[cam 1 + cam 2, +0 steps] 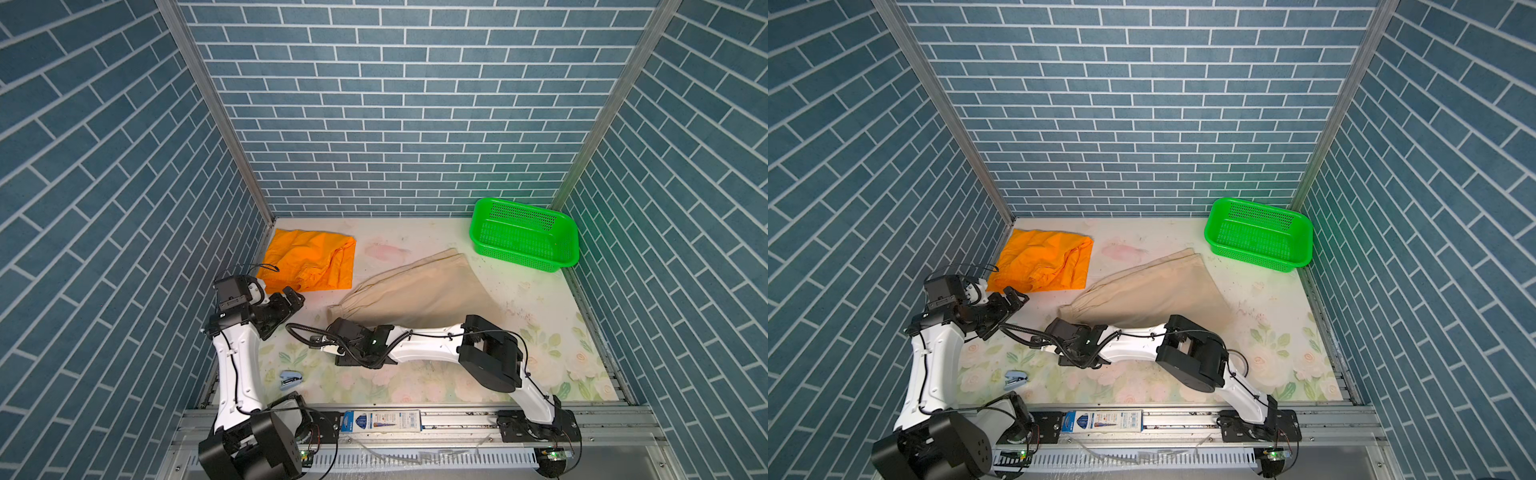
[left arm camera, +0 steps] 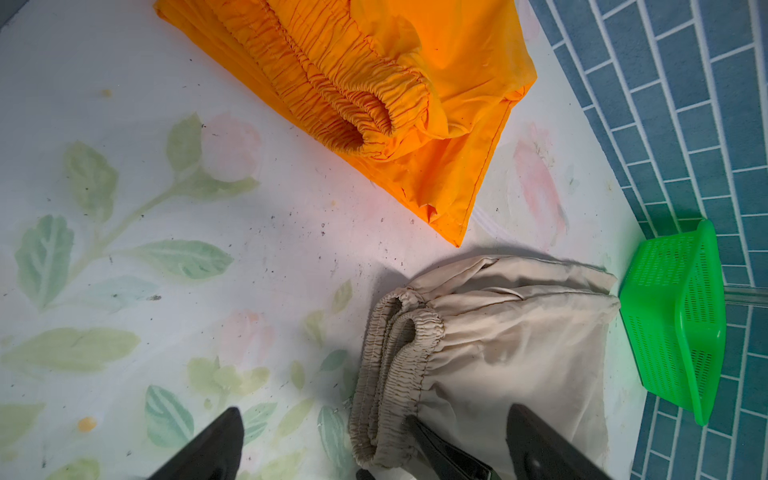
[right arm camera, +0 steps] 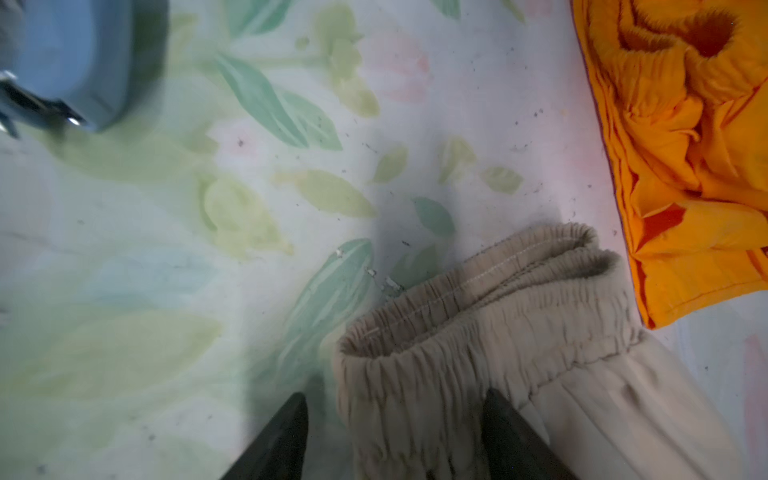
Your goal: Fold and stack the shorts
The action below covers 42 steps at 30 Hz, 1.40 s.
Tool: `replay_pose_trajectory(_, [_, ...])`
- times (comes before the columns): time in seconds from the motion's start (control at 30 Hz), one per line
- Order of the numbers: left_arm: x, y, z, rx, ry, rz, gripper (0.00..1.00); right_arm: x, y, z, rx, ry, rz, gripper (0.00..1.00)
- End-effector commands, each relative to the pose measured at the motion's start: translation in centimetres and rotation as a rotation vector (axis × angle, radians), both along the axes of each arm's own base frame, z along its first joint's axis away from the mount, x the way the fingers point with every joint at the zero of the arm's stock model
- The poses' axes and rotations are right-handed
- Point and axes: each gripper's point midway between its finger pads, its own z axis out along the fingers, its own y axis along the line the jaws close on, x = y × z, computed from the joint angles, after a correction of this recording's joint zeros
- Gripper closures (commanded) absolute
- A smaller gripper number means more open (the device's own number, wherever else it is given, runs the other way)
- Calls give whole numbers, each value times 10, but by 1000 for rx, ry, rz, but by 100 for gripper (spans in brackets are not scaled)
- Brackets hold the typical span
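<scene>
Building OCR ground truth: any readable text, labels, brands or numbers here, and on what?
Blue-and-white card on the front rail: it carries print, but it is too small and blurred to read in both top views.
Orange shorts, beige shorts, green basket, stapler: no text visible.

Surface (image 1: 415, 237) bare at 12 and 6. Orange shorts (image 1: 309, 262) block 10, basket (image 1: 519, 254) 2, stapler (image 1: 289, 379) 7, beige shorts (image 1: 419, 291) centre.

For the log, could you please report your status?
Left pincer open. Right pincer open at tan shorts waistband. Orange shorts apart, unstacked. Stapler lies clear.
</scene>
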Motion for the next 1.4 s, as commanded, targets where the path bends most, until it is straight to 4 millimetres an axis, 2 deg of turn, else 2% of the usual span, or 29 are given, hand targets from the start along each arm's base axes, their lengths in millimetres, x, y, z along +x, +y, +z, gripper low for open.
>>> replay_pose_trajectory(0.0, [0,-1,-6,-17,6,-15,0,11,-2,-8,-31,-60,-2,33])
replay_pose_trajectory(0.13, [-2,-1,-12,-24,34,-10,0,10,-4,-18,-40,-40,-6,37])
replay_pose_trajectory(0.2, [0,-3,-12,-38,30,-18,0,10,-4,-19,-23,-17,-21,48])
replay_pose_trajectory(0.27, [0,-4,-12,-48,31,-16,0,10,-1,-15,20,33,-41,63])
replay_pose_trajectory(0.33, [0,-6,-12,-66,30,-18,0,12,1,-9,72,94,-64,65])
replay_pose_trajectory(0.47, [5,-17,-18,-163,24,-18,0,10,6,4,178,223,-65,97])
replay_pose_trajectory(0.5, [6,-19,-22,-187,23,-15,0,10,7,8,210,247,-63,100])
replay_pose_trajectory(0.53, [7,-21,-26,-207,22,-9,0,9,7,7,229,266,-64,100])
replay_pose_trajectory(0.57, [6,-21,-30,-213,27,-1,0,9,8,23,271,270,-56,100])
replay_pose_trajectory(0.77, [8,-36,-40,-229,33,-15,0,11,2,52,418,332,-50,100])
replay_pose_trajectory(0.8, [7,-41,-48,-248,42,-20,0,12,0,56,434,342,-52,100])
replay_pose_trajectory(1.1, [9,-82,-84,-359,58,-91,0,12,-3,62,453,328,-39,100])
replay_pose_trajectory(1.37, [17,-95,-91,-405,24,-119,0,12,-6,63,449,309,-35,100])
